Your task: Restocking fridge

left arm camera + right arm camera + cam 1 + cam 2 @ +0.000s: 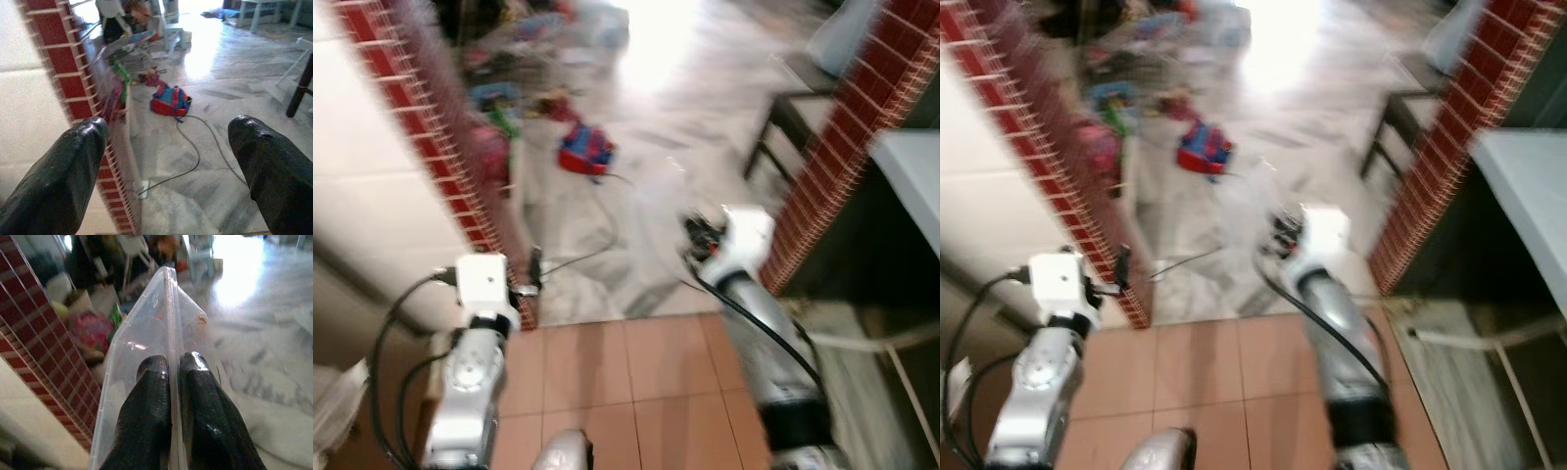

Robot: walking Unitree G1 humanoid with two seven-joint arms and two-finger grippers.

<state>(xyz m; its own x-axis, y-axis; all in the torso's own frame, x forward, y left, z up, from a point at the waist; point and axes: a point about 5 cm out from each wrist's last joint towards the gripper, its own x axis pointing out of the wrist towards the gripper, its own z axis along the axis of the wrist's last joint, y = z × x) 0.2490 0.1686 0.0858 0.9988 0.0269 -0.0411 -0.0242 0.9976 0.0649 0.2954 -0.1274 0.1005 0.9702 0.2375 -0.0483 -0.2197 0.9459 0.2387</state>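
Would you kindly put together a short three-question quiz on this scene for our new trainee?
1. True or false: the left gripper is open and holds nothing.
2. What does the right gripper hold?
A) a clear plastic container
B) a milk carton
C) a towel
3. Fill in: the red and blue bag lies on the ____ floor.

Key: 1 true. 2 A: its fingers pinch the clear plastic container by the rim. 3 marble.
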